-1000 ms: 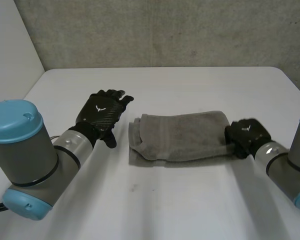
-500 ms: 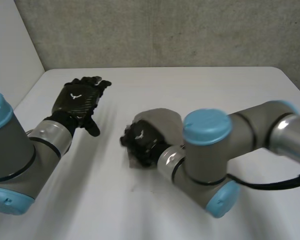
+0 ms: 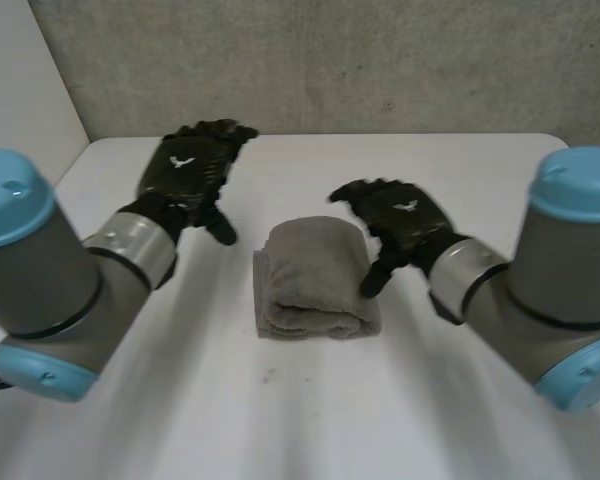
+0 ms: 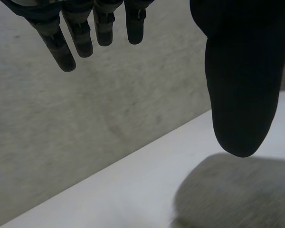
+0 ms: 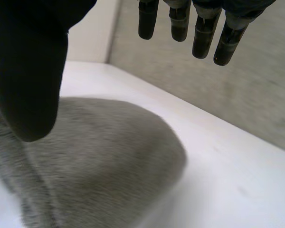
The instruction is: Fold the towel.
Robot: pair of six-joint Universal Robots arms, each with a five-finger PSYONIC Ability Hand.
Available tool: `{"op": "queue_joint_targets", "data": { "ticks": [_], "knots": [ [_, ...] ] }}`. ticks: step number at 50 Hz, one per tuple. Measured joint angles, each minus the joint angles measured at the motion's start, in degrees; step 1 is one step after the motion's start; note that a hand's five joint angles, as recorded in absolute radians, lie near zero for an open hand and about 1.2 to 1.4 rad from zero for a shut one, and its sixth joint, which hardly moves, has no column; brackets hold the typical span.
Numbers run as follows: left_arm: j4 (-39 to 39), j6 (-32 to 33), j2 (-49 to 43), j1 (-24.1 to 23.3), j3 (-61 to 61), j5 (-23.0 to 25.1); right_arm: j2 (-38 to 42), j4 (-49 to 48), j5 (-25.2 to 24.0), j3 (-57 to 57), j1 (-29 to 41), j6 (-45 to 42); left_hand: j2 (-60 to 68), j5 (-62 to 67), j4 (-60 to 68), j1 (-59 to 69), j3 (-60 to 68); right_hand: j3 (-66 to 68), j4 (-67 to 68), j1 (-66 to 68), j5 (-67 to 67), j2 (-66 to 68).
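Grey towel (image 3: pixel 315 280) lies folded thick on the worktop (image 3: pixel 280 420) between two spread, empty hands — left hand (image 3: pixel 188 170) apart, right hand (image 3: pixel 400 218) just beside it. The plump top layer could spring open, or the near thumb snag it.

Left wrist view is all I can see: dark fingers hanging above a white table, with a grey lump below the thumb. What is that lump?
Observer: The head view shows it whole. It is a grey towel, folded into a compact bundle in the middle of the table.
Operator: Is anything gripping it?
Observer: No. The right robot hand hangs open at the towel's right edge, with its thumb above the cloth.
Operator: And the hand on my camera?
Observer: The left robot hand is open, raised to the towel's left and clear of it.
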Motion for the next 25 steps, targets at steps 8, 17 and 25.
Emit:
{"op": "queue_joint_targets", "data": {
  "ticks": [8, 17, 25],
  "knots": [
    [-4.49, -3.98, -10.57, -6.81, 10.03, 0.01, -0.57, 0.6, -0.4, 0.69, -6.51, 9.68, 0.08, 0.0, 0.0, 0.0, 0.01, -0.1, -0.2, -0.12, 0.0, -0.05],
    [-9.48, -3.99, -20.54, -8.48, 14.95, -0.85, 4.02, 2.15, -0.85, -1.68, -6.25, 10.34, 0.08, 0.0, 0.0, 0.01, 0.0, -0.11, -0.21, -0.19, 0.0, -0.04],
    [-11.6, -3.32, -23.79, -6.89, 12.38, -5.76, 13.55, 6.72, -3.4, -9.18, -3.43, 9.61, -0.05, 0.0, 0.0, 0.0, -0.12, -0.11, -0.21, -0.19, 0.0, -0.05]
  ]
}}
